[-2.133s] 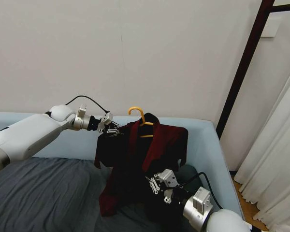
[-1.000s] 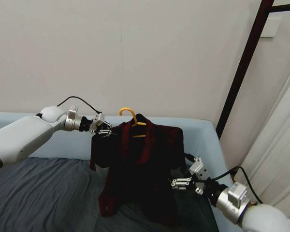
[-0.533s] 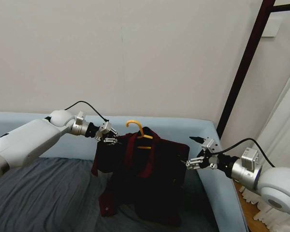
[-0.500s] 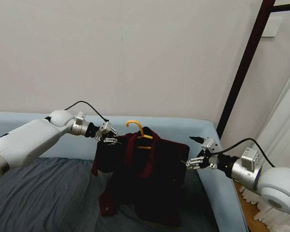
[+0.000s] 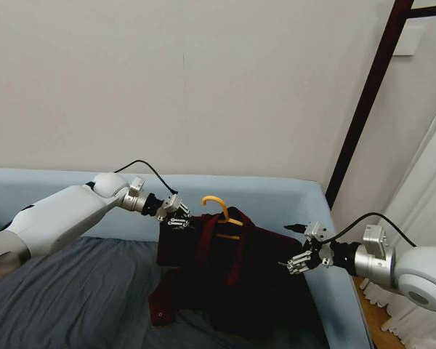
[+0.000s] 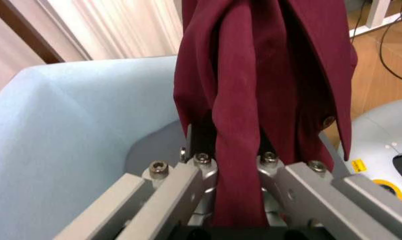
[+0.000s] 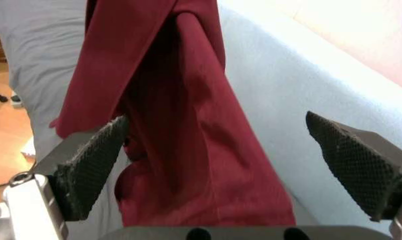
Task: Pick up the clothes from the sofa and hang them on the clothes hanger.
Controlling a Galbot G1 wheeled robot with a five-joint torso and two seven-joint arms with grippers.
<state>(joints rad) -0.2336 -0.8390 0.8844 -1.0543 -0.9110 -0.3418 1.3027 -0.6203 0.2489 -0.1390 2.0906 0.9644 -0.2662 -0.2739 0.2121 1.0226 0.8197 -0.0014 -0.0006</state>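
Note:
A dark red shirt [image 5: 225, 273] hangs on a yellow hanger [image 5: 219, 209] over the sofa, its lower part bunched on the seat. My left gripper [image 5: 176, 217] is shut on the shirt's shoulder cloth, just left of the hanger hook. The left wrist view shows a fold of the shirt [image 6: 268, 75] pinched between the left gripper's [image 6: 236, 200] fingers. My right gripper [image 5: 302, 256] stands open at the shirt's other shoulder, right of the hanger. In the right wrist view, the shirt [image 7: 181, 125] hangs in front of the spread fingers of the right gripper [image 7: 221, 165], untouched by the black pads [image 7: 87, 170].
The light blue sofa [image 5: 291, 200] has a grey seat cushion [image 5: 58, 291]. A dark upright pole [image 5: 363, 102] of a rack rises at the right, with a white curtain [image 5: 421, 240] beside it. A bare wall stands behind the sofa.
My left arm has carried the shirt and hanger down and to the right, so more cloth rests on the seat. My right gripper has moved to the right and opened.

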